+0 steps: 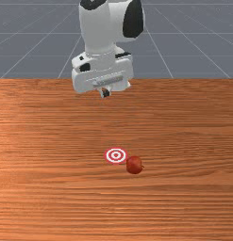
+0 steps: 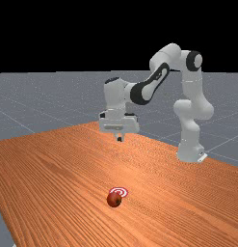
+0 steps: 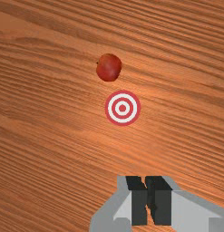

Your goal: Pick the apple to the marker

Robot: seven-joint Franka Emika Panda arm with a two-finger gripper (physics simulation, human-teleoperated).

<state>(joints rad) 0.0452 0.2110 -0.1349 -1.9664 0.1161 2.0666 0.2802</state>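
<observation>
A round, red apple (image 1: 134,165) with mottled skin, its short dark stem pointing sideways, rests on orange-brown wood (image 1: 52,188) with long, streaky grain. It sits just beside the marker (image 1: 116,156), a flat disc of red and white rings, toward the front view's right. The gripper (image 1: 105,93) hangs above the table, its dark, blocky fingers (image 3: 139,206) together, holding nothing.

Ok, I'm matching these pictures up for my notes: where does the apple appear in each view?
Front view: the apple is below the middle, just right of the marker and slightly lower.
Far view: low, just left of the middle, overlapping the marker's near edge.
Wrist view: beyond the marker from the gripper.
Shared landmark: the red-and-white marker.
</observation>
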